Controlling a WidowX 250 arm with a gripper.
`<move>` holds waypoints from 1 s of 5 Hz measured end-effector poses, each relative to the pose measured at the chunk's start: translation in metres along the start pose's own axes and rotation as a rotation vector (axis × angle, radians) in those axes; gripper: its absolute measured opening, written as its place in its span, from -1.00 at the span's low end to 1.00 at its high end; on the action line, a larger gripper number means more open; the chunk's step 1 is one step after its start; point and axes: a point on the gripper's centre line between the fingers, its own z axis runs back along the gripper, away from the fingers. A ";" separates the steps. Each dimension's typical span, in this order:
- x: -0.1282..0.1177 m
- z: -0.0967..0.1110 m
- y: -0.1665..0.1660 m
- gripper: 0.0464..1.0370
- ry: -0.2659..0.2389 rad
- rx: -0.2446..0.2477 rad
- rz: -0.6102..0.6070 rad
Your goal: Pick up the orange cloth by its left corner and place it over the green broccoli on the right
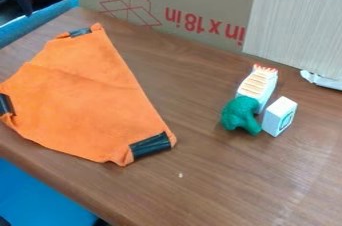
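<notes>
Gripper (25,9), upper left, apart from the objects — jaw state cannot be told. Orange cloth (90,95) lies left; broccoli (241,115), right, crowds striped toy (258,84) and block (279,116) — grasping there calls for precision.

Soft, bright light — pale sheen on the tabletop (297,182) at right; dark upper-left corner

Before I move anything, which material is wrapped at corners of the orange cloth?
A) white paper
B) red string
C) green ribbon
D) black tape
D: dark, shiny strips of black tape show at three corners of the orange cloth.
</notes>
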 end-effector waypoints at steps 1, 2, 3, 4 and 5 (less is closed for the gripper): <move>-0.003 -0.011 0.001 0.93 0.044 -0.001 0.007; 0.000 -0.012 0.010 0.93 0.131 -0.038 0.048; 0.005 -0.013 0.023 0.93 0.095 -0.024 0.072; 0.004 -0.010 0.032 0.93 0.100 -0.051 0.092; -0.006 -0.017 0.044 0.93 0.052 -0.042 0.075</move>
